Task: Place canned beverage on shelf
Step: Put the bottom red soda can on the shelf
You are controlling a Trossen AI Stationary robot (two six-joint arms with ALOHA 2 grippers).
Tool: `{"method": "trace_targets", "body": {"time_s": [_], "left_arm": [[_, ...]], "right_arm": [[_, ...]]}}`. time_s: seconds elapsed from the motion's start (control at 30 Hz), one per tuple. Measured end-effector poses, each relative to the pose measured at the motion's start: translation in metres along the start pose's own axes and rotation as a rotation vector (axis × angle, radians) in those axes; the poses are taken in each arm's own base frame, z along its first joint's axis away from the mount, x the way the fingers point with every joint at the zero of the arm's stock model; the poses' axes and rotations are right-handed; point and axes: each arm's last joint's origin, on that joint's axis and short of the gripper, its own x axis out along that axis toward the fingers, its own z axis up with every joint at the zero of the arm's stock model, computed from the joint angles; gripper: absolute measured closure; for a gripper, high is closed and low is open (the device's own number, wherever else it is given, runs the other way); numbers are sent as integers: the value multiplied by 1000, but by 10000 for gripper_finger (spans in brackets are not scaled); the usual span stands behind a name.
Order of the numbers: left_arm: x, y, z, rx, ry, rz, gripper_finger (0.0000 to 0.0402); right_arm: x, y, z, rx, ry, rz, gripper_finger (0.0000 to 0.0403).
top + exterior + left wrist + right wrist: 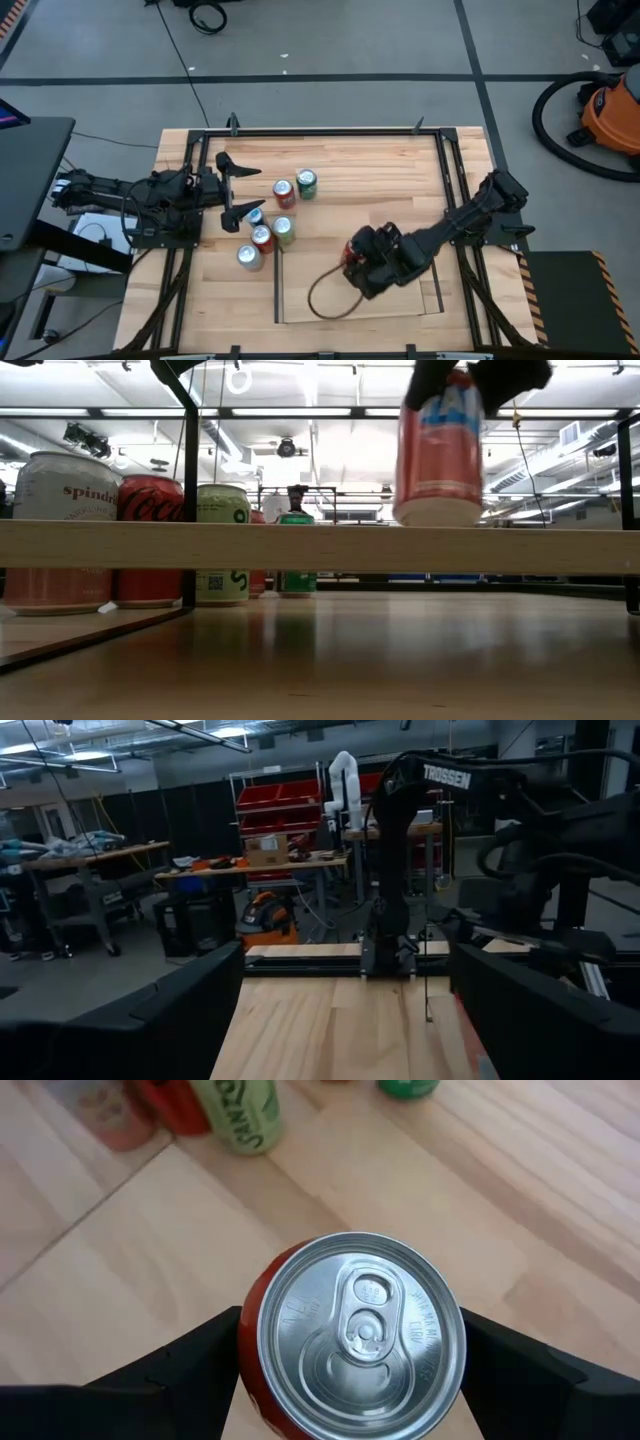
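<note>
Jaws of the right gripper were clamped on either side of a red aluminium beverage can, its silver lid and pull tab facing the wrist camera. That can stood upright, long axis vertical, lid up and pale base down; in the low view its base showed just above the front edge of the flat rectangular light-wood shelf panel, and whether it touched the panel could not be told. From above, the right gripper sat over the shelf, near the front middle of the wooden worktop, hiding most of the can. The left gripper hung at the worktop's left side with its jaws spread wide and holding nothing. Just beside the shelf's left dark metal rod stood a cluster of upright cans: a pale silver can, a red cola can, a light-green can and a bluish-topped can. Farther back stood another red can and a dark-green can, close together. A loop of dark cable stuck out from the right gripper over the shelf. All the spare cans stood clear of the panel's surface, to its left and behind it.
</note>
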Motion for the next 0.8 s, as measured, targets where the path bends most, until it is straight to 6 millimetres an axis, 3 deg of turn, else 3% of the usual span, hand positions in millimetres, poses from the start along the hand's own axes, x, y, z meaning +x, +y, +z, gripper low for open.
{"method": "trace_targets", "body": {"time_s": [0.47,0.8], "left_arm": [[0,0,0,12,-2,0,33],[0,0,-1,16,14,-2,33]], "right_arm": [[-5,-8,-26,-87,69,-145,75],[-16,-22,-41,-24,129,-284,75]]}}
